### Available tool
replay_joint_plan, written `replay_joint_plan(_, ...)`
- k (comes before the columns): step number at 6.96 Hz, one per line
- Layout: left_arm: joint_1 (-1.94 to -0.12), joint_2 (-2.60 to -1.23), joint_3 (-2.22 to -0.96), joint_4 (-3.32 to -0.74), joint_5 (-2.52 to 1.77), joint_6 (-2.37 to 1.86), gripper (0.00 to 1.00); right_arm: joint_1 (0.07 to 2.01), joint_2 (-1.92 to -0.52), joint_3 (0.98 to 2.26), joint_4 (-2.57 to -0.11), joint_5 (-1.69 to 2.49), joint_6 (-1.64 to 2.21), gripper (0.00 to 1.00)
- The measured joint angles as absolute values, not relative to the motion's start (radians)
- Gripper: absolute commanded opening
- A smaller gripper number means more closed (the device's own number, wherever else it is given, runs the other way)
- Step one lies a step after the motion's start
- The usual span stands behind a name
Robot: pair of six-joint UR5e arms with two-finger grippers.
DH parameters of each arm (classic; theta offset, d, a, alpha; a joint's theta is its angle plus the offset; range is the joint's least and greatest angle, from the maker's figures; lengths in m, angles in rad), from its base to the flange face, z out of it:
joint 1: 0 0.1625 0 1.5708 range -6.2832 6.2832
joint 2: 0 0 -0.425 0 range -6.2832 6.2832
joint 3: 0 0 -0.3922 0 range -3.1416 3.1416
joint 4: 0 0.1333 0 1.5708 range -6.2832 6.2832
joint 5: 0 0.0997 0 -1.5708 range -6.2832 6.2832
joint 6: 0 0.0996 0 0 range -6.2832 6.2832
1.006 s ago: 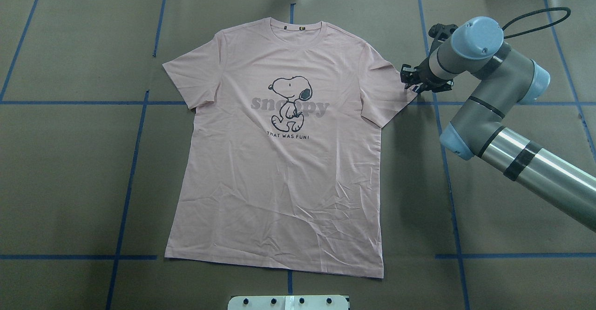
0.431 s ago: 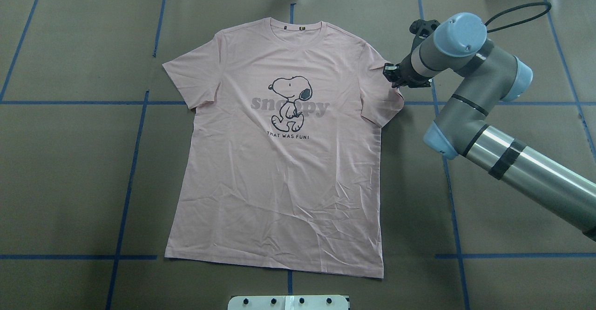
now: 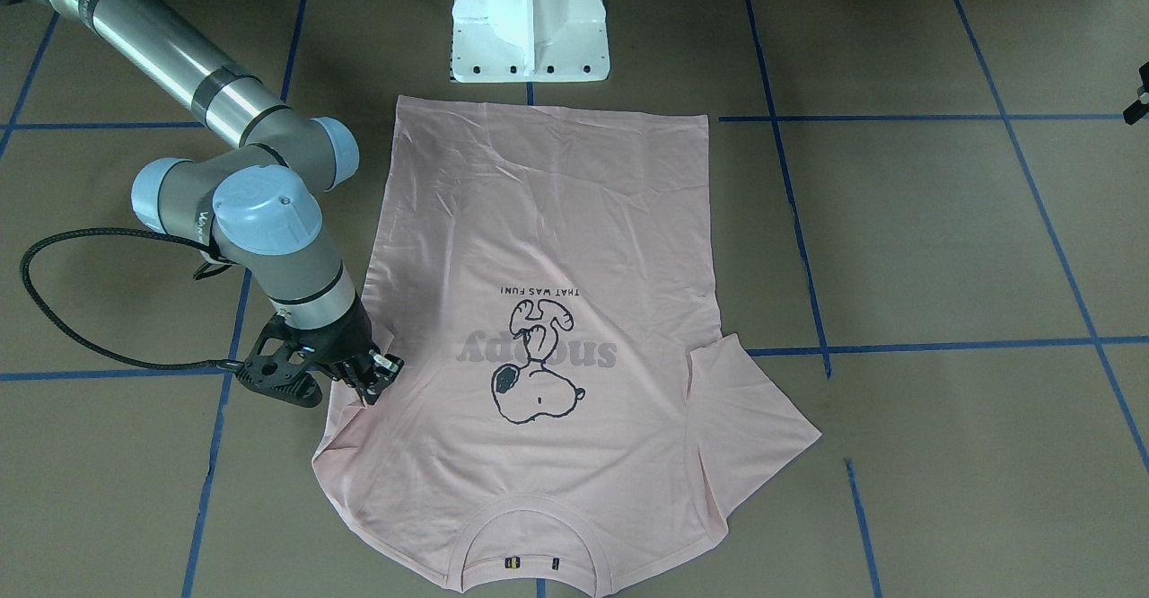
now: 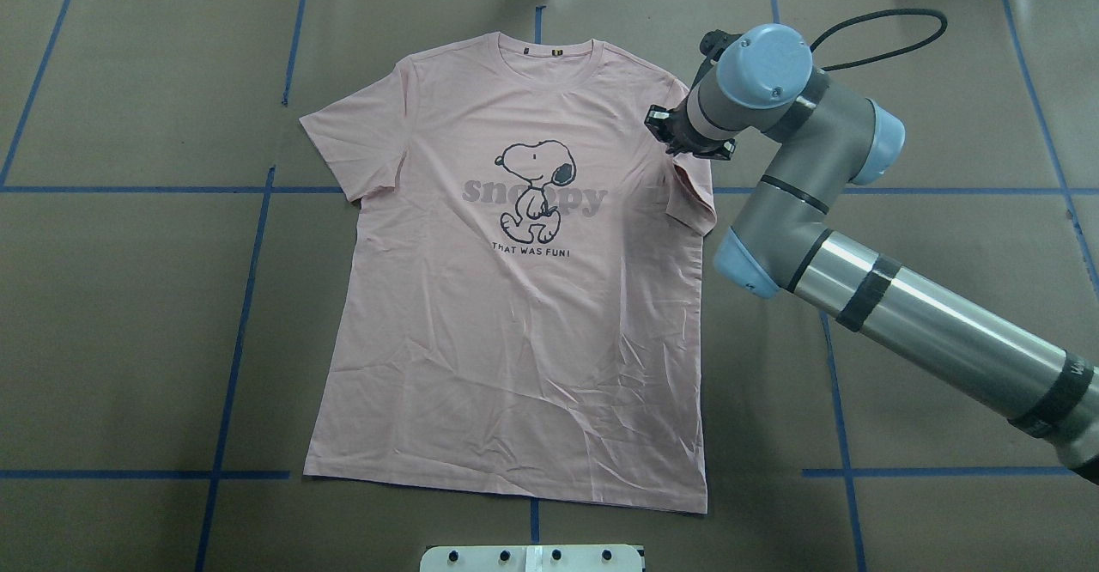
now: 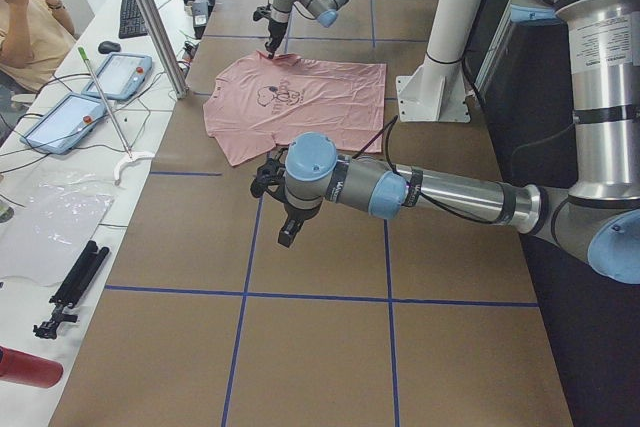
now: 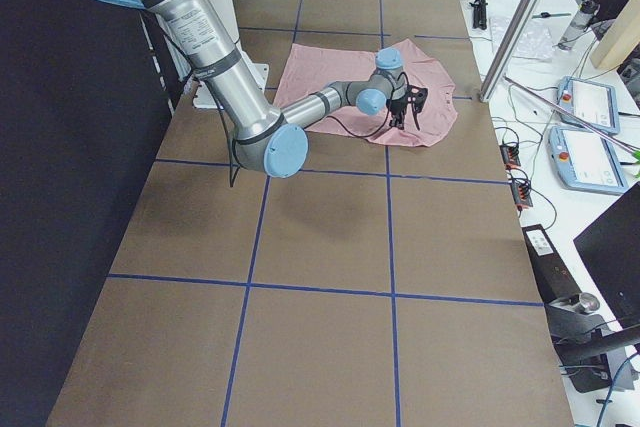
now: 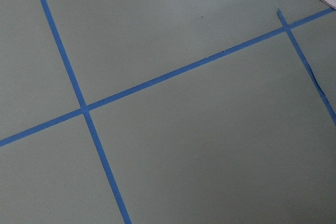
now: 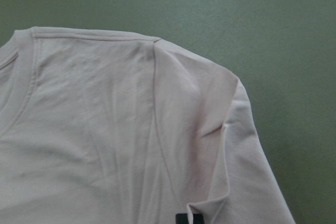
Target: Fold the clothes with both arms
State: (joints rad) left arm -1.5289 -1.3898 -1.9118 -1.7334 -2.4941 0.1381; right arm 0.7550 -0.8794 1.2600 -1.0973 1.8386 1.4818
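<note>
You are viewing the right gripper (image 3: 370, 390) pinching the T-shirt (image 4: 515, 323) by its sleeve, doubled inward; the left gripper (image 5: 287, 235) is hovering above the surface (image 4: 129, 297), wide open.

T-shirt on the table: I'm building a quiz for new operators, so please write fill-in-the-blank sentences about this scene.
1. The T-shirt lies flat with its printed side facing ____.
2. The right end effector grips one ____ of the shirt.
3. The tape lines around the shirt are ____ in colour.
Missing words: up; sleeve; blue.
</note>
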Motion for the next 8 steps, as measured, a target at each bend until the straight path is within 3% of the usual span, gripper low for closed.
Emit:
replay_joint_plan(1,-1.529,-1.390,-1.912,-1.733,-2.497,0.138,1.00,0.750,-0.828,1.209,-1.101,1.836,1.501,0.00)
replay_joint_plan(2,-1.529,-1.391,-1.916,-1.734,-2.499,0.124,1.00,0.745,-0.788,1.162,-1.100,1.834,1.504,0.99)
replay_joint_plan(5,-1.479,-1.433,-1.903,-1.902,-2.532,-0.171,1.00,0.707,-0.816,1.210,-1.085,1.717,1.502,1.00)
replay_joint_plan(8,-1.168,-1.784,-1.677,-2.025,-2.446,-0.631,0.95,0.693,-0.899,1.373,-1.080,1.701,1.500,1.00)
